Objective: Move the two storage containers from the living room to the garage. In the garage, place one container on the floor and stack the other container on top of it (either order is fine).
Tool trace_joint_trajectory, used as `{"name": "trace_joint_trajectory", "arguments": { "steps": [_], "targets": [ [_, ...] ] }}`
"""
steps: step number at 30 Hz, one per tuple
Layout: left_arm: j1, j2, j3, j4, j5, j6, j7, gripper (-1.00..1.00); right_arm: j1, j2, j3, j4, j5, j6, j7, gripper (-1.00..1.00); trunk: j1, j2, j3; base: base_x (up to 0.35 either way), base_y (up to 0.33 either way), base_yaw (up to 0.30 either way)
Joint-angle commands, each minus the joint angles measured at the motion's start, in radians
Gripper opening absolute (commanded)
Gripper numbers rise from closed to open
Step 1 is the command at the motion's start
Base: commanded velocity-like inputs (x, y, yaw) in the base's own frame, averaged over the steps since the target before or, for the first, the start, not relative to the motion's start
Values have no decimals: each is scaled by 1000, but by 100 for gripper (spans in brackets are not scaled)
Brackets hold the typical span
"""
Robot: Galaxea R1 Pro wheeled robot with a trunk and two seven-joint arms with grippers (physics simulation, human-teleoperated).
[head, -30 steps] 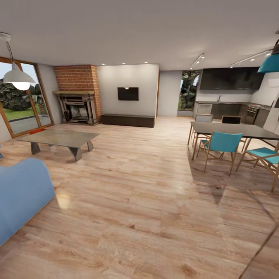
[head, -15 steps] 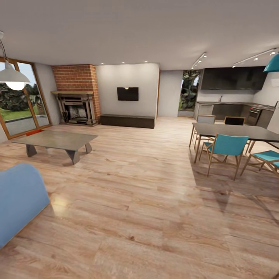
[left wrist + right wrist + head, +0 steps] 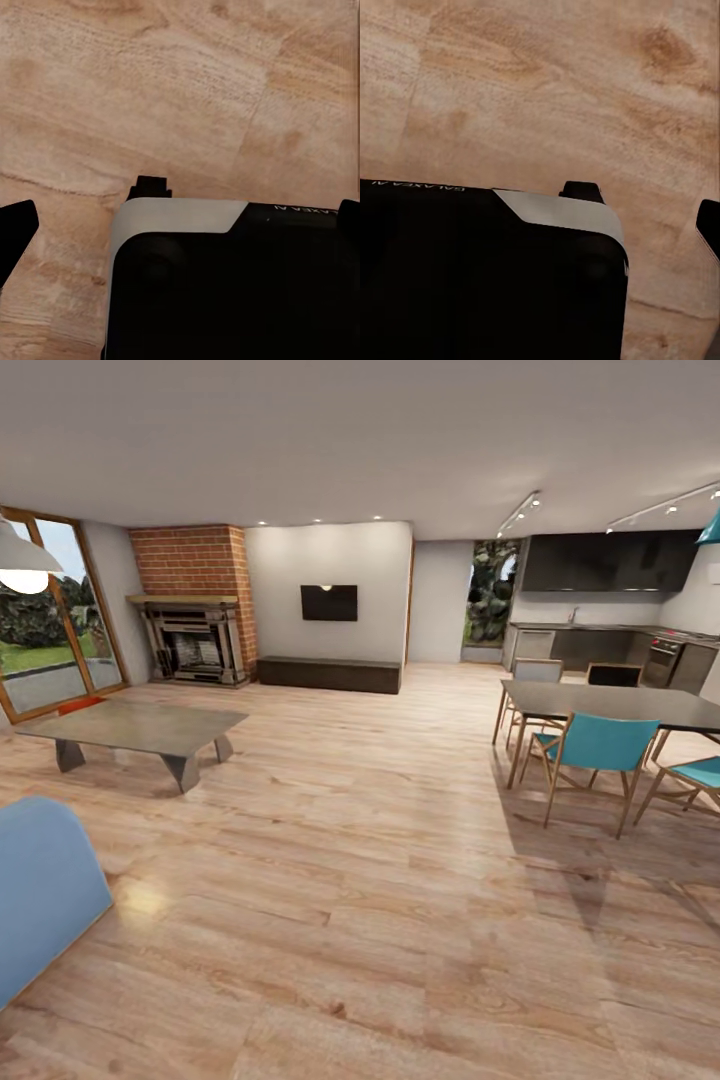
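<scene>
1. A small orange-red patch (image 3: 78, 706) shows on the wood floor just behind the far left end of the low table (image 3: 135, 727), in front of the glass doors (image 3: 45, 615). It may be one of the storage containers, but it is too small and too hidden to tell its shape or whether anything lies in it.
2. The low table has a flat grey top on angled legs. The blue sofa (image 3: 40, 890), rounded and smooth, sits at the near left.
3. The head view takes in the living room: light plank floor (image 3: 360, 880), a brick fireplace (image 3: 195, 605), a dark screen (image 3: 329, 602) on the pale wall, and a dark dining table (image 3: 620, 705) with teal chairs (image 3: 595, 750).
4. The wrist views look down at the same wood grain close up, past black and grey robot bodywork.
5. Left gripper (image 3: 82, 206): two dark finger tips stand apart. Right gripper (image 3: 649, 206): its tips are likewise spread, holding nothing.
</scene>
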Motion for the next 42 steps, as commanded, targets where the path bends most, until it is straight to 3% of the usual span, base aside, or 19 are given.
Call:
{"name": "trace_joint_trajectory", "arguments": {
  "steps": [1, 42],
  "targets": [
    [-1, 0, -3, 0, 10, 0, -2, 100, -1, 1, 8, 2, -10, -5, -1, 100, 1, -1, -1, 322, 0, 0],
    [-1, 1, -3, 0, 10, -2, -2, 100, -1, 1, 8, 2, -10, -5, -1, 100, 1, -1, -1, 322, 0, 0]
  ]
}}
